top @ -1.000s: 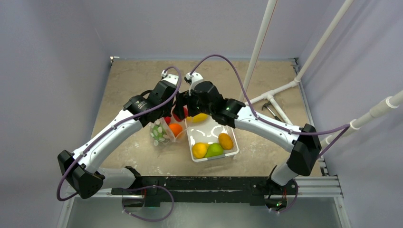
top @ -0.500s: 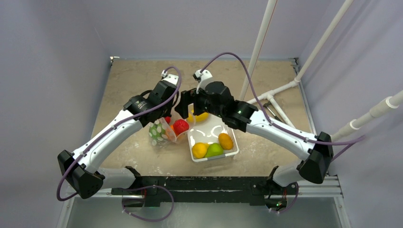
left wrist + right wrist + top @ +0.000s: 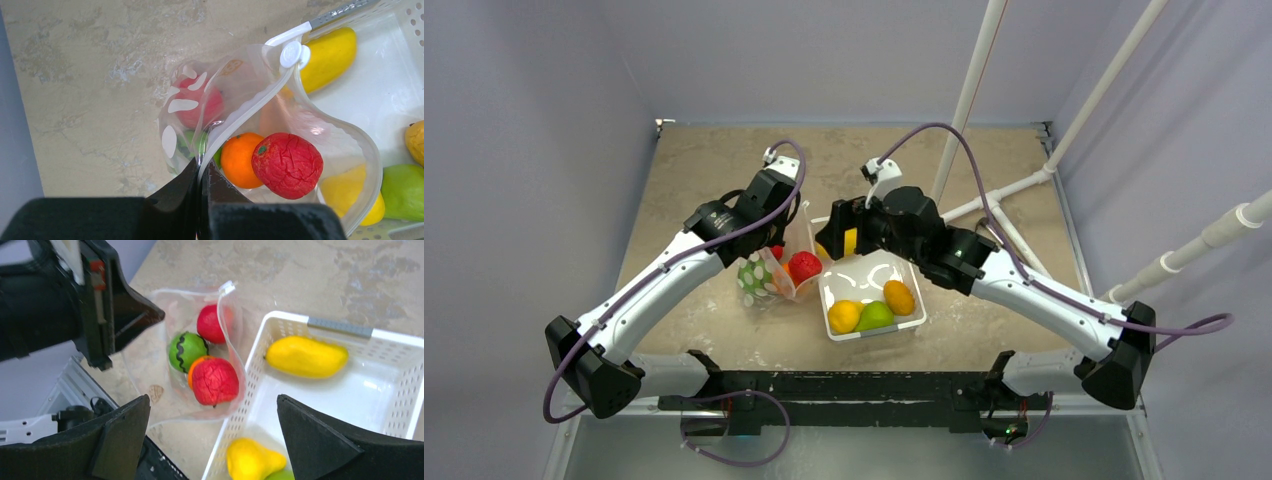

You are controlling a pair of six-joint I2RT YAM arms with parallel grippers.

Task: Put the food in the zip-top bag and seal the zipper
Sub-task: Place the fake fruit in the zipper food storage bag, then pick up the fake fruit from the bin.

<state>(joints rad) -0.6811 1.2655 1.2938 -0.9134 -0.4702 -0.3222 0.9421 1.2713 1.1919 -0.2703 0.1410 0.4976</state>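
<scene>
Left gripper (image 3: 201,197) pinches zip-top bag (image 3: 235,90) rim; film looks limp, slippery. Right gripper (image 3: 212,410) agape, empty. Glossy yellow fruit (image 3: 306,356), upper right: grasp mid-body.

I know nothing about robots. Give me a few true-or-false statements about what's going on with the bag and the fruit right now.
1. The left jaws pinch the zip-top bag at its edge. True.
2. The right jaws hold a yellow fruit. False: they stand open and empty over the white tray.
3. The wrinkled red fruit lies inside the bag. True.
4. The tray has no fruit in it. False: a long yellow fruit and others lie in it.
</scene>
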